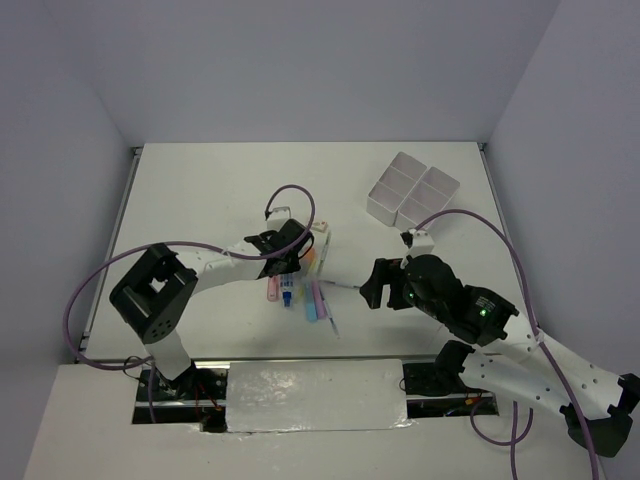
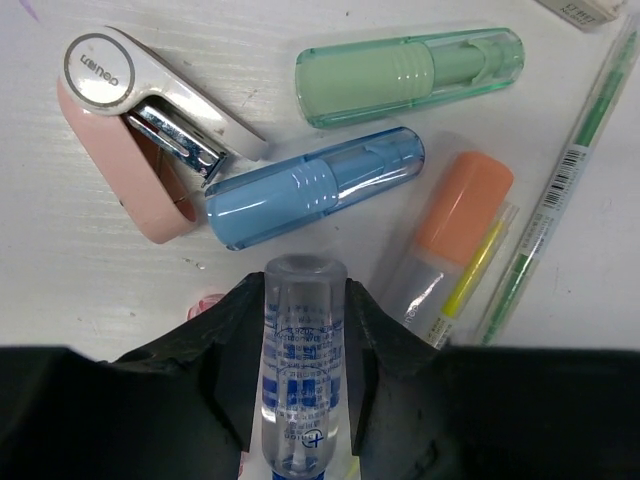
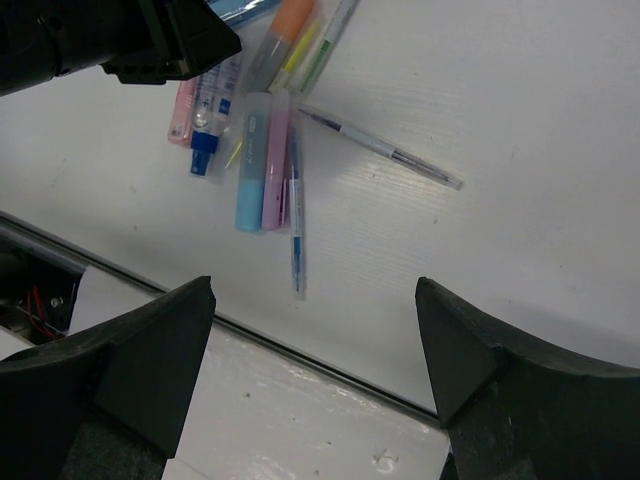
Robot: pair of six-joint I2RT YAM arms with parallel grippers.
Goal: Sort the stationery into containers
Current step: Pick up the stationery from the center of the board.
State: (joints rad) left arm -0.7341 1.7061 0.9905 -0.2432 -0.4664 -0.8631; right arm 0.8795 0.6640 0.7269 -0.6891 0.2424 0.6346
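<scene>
The stationery [image 1: 303, 285] lies in a loose pile at mid-table. My left gripper [image 1: 284, 264] is down on the pile, its fingers pressed on both sides of a clear glue bottle [image 2: 303, 340] with blue print and a blue cap. Just beyond it lie a blue marker [image 2: 310, 188], a green marker [image 2: 400, 75], an orange highlighter [image 2: 455, 225] and a pink stapler [image 2: 120, 130]. My right gripper [image 1: 372, 285] hangs open to the right of the pile, with nothing between its fingers [image 3: 150, 350]. The white four-compartment tray [image 1: 412, 190] stands at the back right, apart from both grippers.
A light blue marker [image 3: 252, 165], a lilac marker [image 3: 276, 160], a blue pen [image 3: 296, 220] and a thin pen [image 3: 385, 150] lie near the table's front edge [image 3: 300, 350]. A green pen [image 2: 570, 170] lies right of the highlighter.
</scene>
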